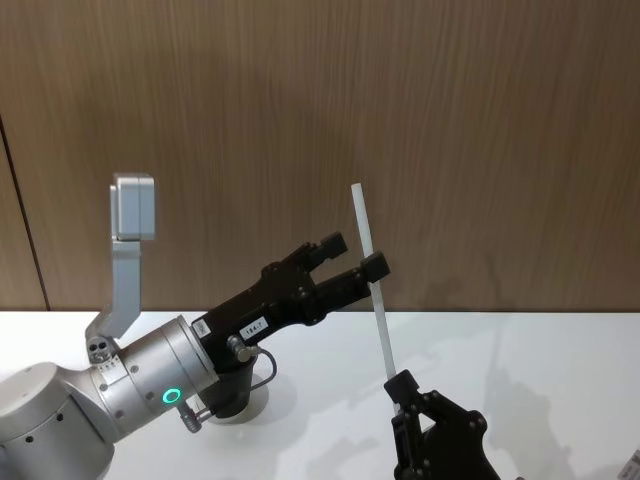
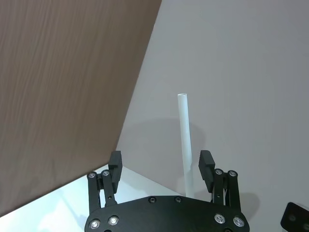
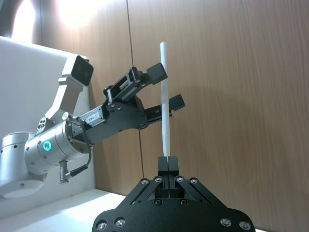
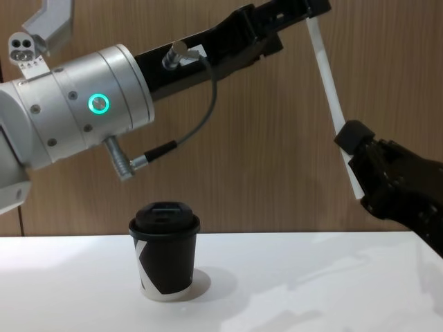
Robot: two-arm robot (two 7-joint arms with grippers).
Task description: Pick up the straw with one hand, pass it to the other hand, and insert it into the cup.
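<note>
Straw, a long, thin, straight white plastic tube, has its lower end pinched between the clenched blunt black fingers of the right gripper. It is held in the air above the white bench, near upright, with the top leaning slightly toward the robot's left.

Left gripper, black and two-fingered, on the silver arm with green ring light, brackets the straw's upper half. Its jaws are released, one finger at or just beside the tube and the other apart.

Black paper cup with black plastic lid stands on the left half of the bench, well apart from the straw.

Judgement: the straw is very light, fairly stiff, smooth and likely slippery, and its thin wall would kink under a hard squeeze. The best hold is the upper half with a gentle closure, leaving the lower end free for the lid.
</note>
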